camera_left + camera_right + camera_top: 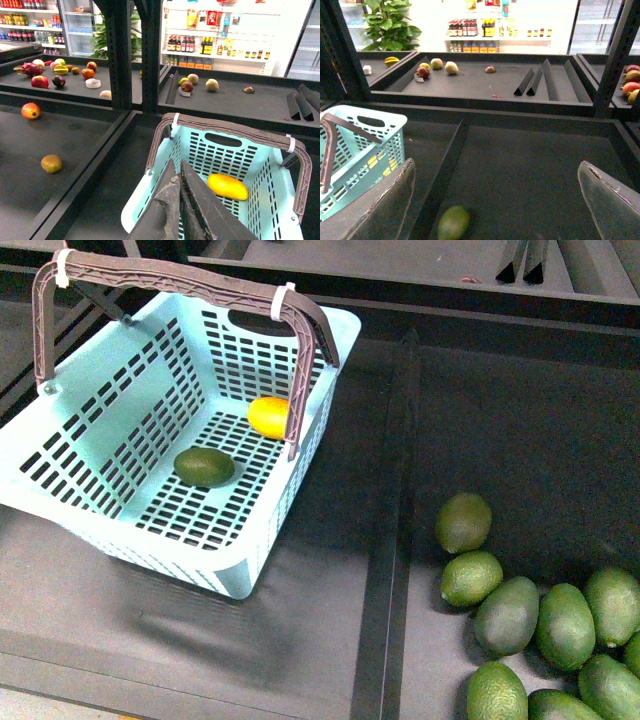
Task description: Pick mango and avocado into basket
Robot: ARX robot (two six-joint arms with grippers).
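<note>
The basket is seen in the front view standing on a dark shelf, towards the left, with its brown handle raised and fastened by white zip-ties. Inside it, two fruits are lying on the slotted floor: the avocado near the middle and the mango further back, close to the wall on the right (the two are apart, not touching). On the neighbouring section of the shelf, to the right of a raised divider, a cluster of green avocados is gathered, several of them touching one another.

Neither arm is seen in the front view. In the left wrist view, the left gripper is held above the near rim of the basket, and its fingers are pressed together with nothing between them; the mango is visible beyond them on the basket floor. In the right wrist view, the right gripper is held over the dark shelf with its fingers spread wide apart and nothing held; a single green fruit lies blurred below them, and the basket is seen off to one side.
</note>
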